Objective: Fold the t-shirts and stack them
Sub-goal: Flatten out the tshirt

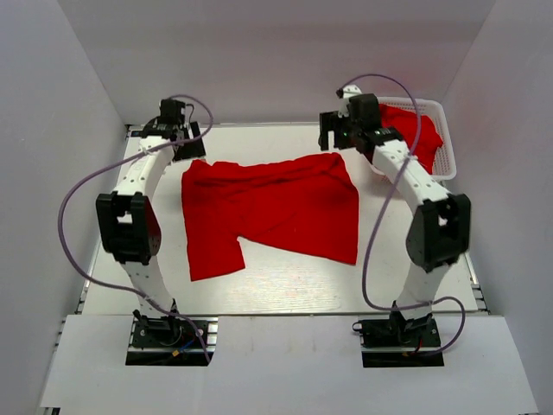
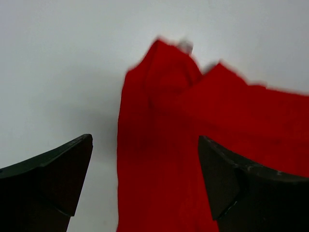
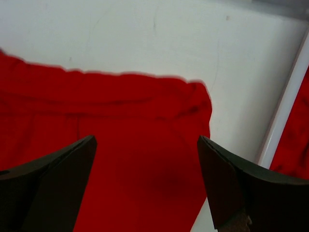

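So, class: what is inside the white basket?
Red t-shirt cloth lies in the white basket. How many shirts it holds, and anything beneath, is covered by the cloth and the right arm.

Our right gripper [image 3: 146,145] hangs with jaws spread wide over a red t-shirt [image 3: 96,101] lying on the white table [image 3: 145,34]. We see its rumpled far edge ending in a corner near a white rim [image 3: 285,116], with more red cloth [image 3: 295,145] beyond it.

Both arms arched forward, elbows raised; left pincer [image 2: 145,139] and right pincer [image 3: 147,137] spread wide, pointing down.
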